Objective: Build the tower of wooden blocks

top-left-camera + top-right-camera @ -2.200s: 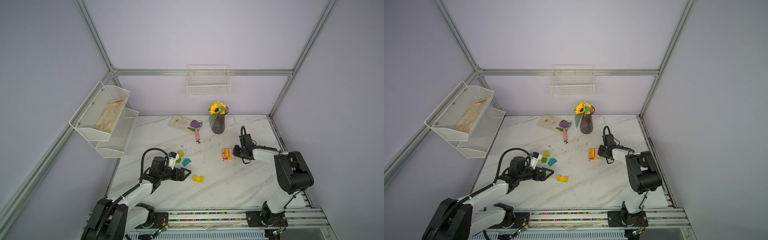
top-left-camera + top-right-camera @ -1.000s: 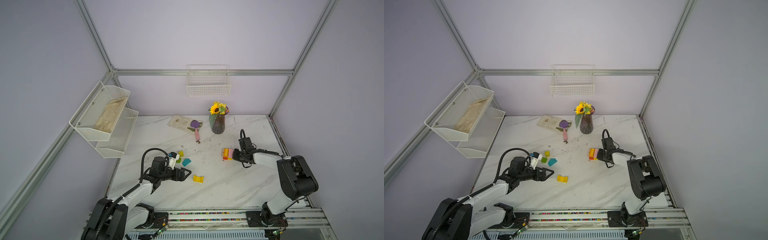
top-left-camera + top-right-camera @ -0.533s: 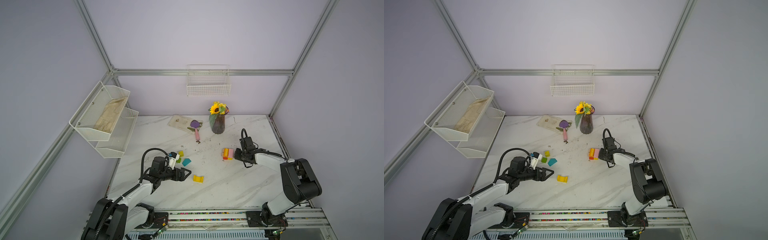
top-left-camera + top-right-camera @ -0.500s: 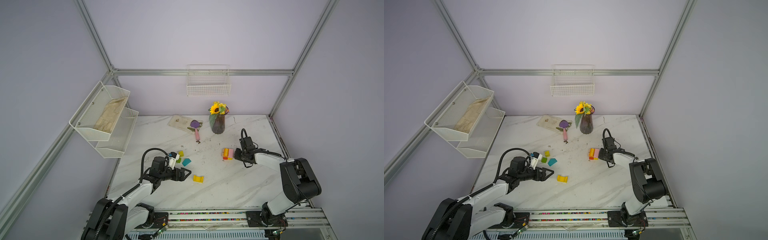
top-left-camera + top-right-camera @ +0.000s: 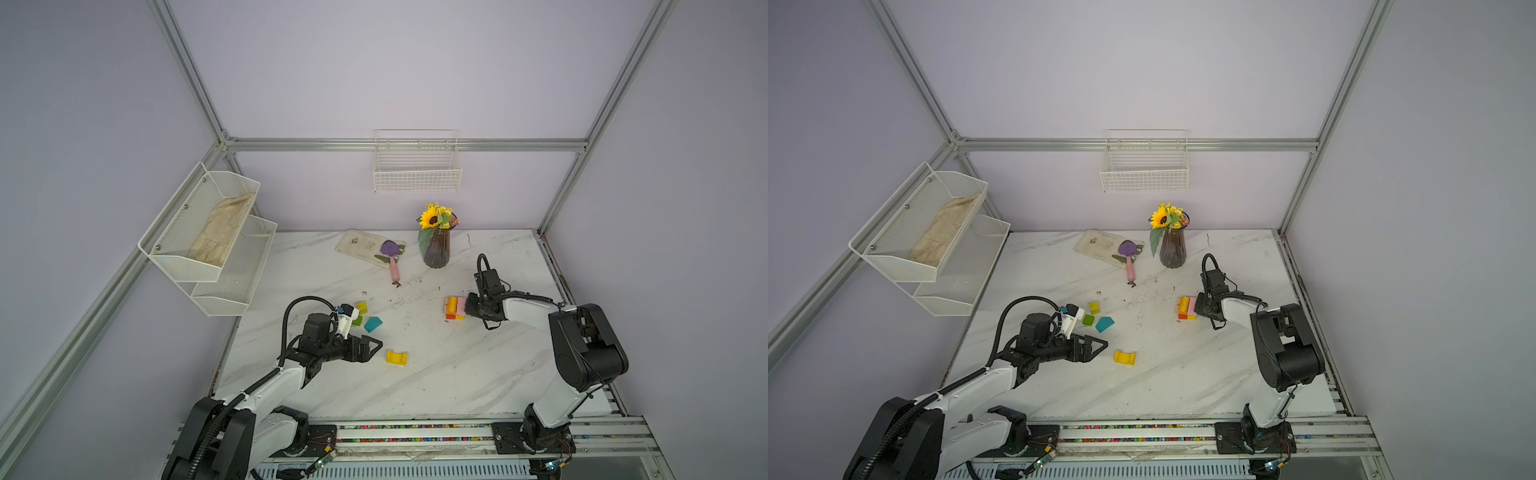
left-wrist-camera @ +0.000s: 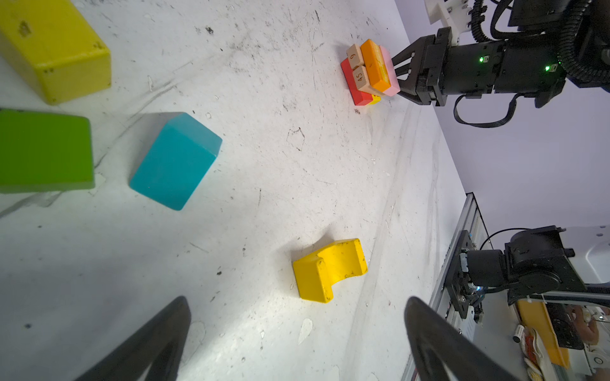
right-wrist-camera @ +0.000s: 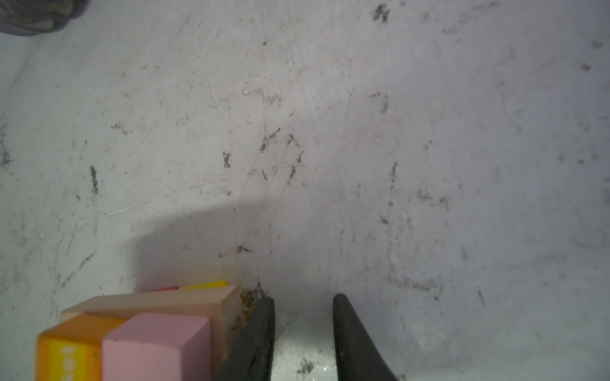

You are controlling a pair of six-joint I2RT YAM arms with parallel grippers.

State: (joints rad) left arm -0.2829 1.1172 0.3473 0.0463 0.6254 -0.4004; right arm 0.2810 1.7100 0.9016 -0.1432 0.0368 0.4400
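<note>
The tower (image 5: 455,307) (image 5: 1187,308) is a low stack right of the table's middle. It has red and yellow blocks at the base, two tan bars, then orange and pink on top (image 6: 369,72) (image 7: 148,330). My right gripper (image 5: 471,305) (image 7: 303,298) sits just right of it, jaws a little apart over bare table, one finger against a tan bar. My left gripper (image 5: 376,345) (image 6: 297,298) is wide open, holding nothing, just short of the yellow arch (image 5: 396,357) (image 6: 330,269). Teal (image 5: 372,324), green (image 5: 357,320) and yellow (image 5: 362,307) wood blocks lie loose nearby.
A dark ribbed vase with a sunflower (image 5: 435,249) stands behind the tower. A purple scoop with a pink handle (image 5: 390,253) lies on a pale board (image 5: 357,243). A white wire shelf (image 5: 208,237) hangs at the left and a basket (image 5: 417,166) on the back wall.
The right jaws have parted a little beside the tower. The pink block stays on the stack. The left arm has not moved.
</note>
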